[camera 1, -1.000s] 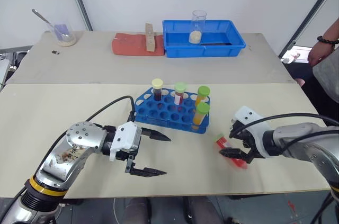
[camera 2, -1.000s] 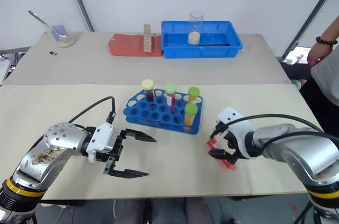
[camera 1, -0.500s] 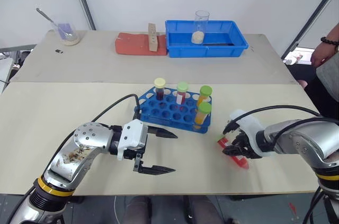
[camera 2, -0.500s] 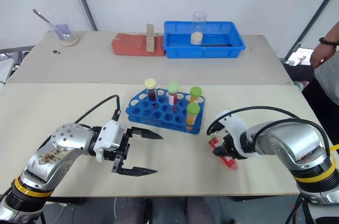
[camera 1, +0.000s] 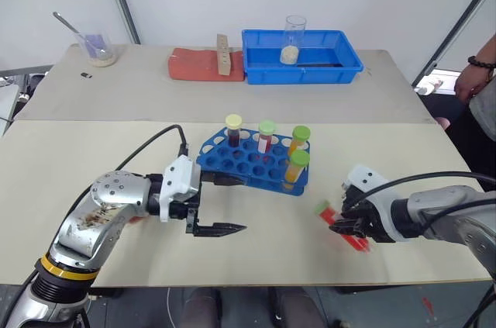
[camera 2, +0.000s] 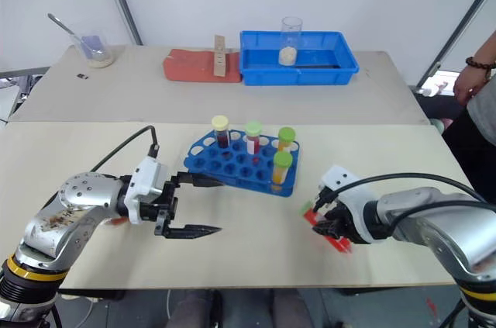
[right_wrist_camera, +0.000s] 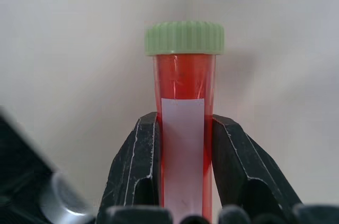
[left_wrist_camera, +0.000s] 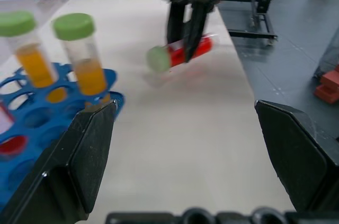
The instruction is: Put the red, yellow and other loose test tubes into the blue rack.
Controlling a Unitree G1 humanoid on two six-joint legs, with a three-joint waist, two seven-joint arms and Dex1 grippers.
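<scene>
Right wrist view: right gripper [right_wrist_camera: 183,166] clamped mid-barrel on red test tube [right_wrist_camera: 183,128], green-capped, near blue rack [camera 1: 252,161]. Likely light, rigid, slick, breakable; grip below cap. Left gripper [camera 1: 221,205] wide open, empty.

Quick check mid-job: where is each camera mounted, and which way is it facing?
Head pair: looks forward and down over the table, both arms showing.
Left wrist: looks past its open left end effector across the blue rack toward the red tube.
Right wrist: looks along the right end effector, shut on that tube.
All share the tube.
</scene>
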